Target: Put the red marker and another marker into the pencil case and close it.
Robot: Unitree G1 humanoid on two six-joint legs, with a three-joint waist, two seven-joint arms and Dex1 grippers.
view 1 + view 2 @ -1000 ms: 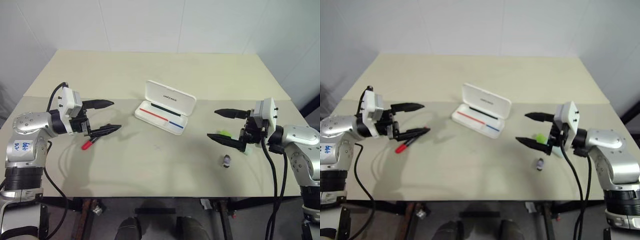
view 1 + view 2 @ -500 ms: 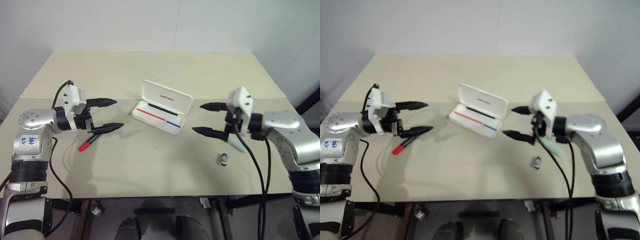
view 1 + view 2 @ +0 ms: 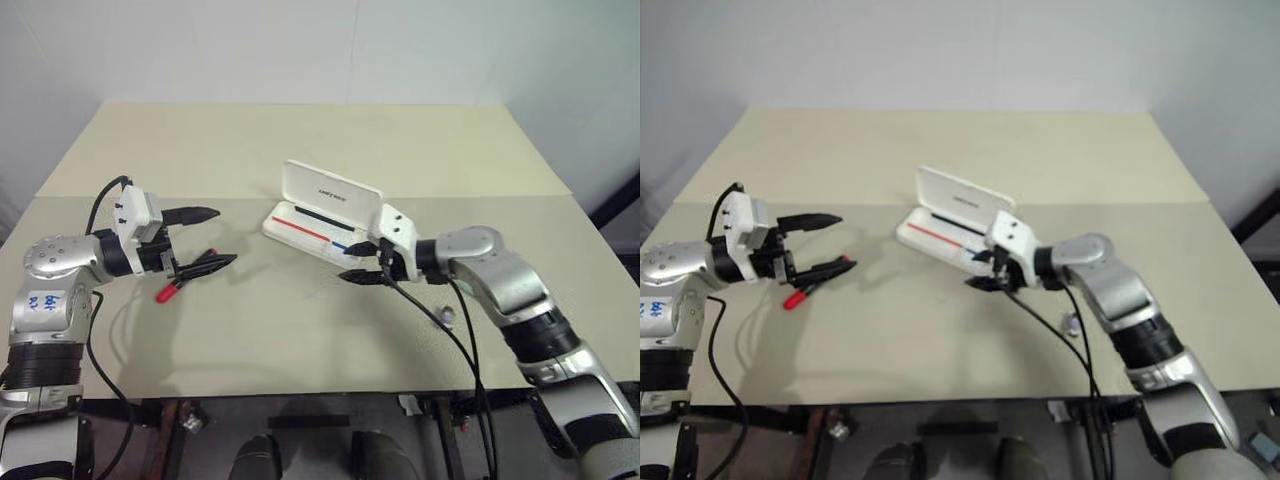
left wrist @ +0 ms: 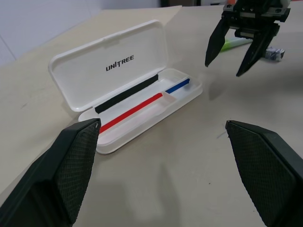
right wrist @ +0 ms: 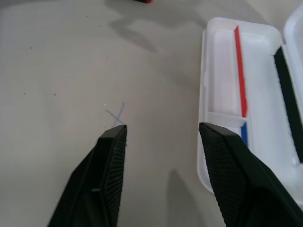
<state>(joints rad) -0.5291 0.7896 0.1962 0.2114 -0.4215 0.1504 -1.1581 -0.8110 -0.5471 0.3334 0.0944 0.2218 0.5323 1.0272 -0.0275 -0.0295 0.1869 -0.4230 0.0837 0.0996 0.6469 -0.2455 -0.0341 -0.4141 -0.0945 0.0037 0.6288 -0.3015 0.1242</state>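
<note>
Plainly: pencil case (image 4: 125,90) lid reads "UNITREE" | left pincer (image 3: 213,239) spread wide | right pincer (image 3: 362,262) parted, empty

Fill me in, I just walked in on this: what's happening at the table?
A two-armed robot is packing markers into an open white pencil case. Nothing is in it yet. The red marker lies on the table beside the open, empty left claw. The right claw, also empty, hovers at the case's near end; the green marker lies behind it.
</note>
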